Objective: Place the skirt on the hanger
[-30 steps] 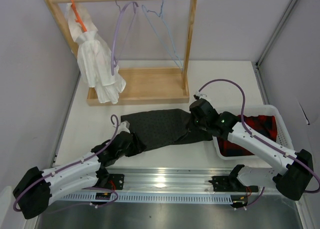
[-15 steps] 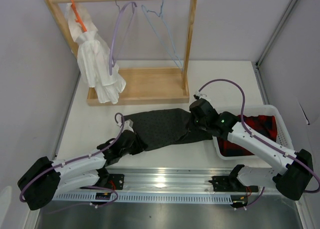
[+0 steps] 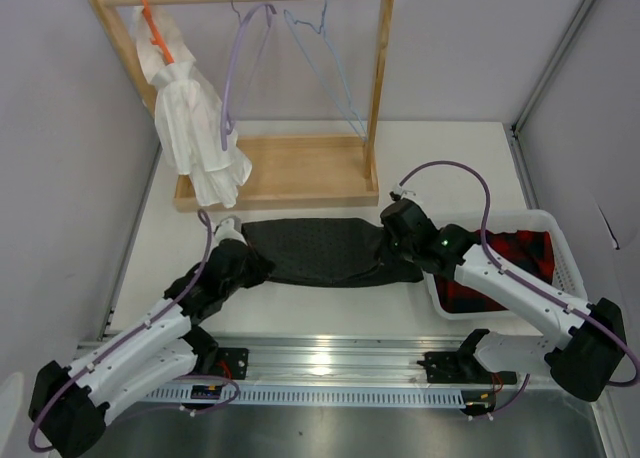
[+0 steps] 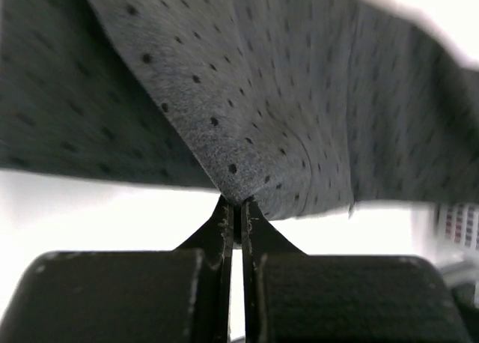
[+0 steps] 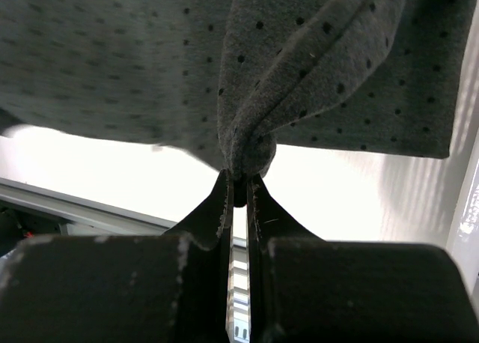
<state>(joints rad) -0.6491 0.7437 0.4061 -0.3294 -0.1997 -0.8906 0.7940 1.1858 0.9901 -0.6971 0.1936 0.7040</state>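
Bright, even overhead light; in wrist views the skirt (image 4: 262, 96) partly blurs against a glaring table (image 4: 90, 208).

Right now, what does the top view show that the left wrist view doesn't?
Only the top view: the skirt spread between the left gripper and right gripper, the hanger on the rack behind, and the basket at right. Only the left wrist view: the left fingers shut on a fold of cloth, its dots plain. Both: the skirt, pinched by the left gripper.
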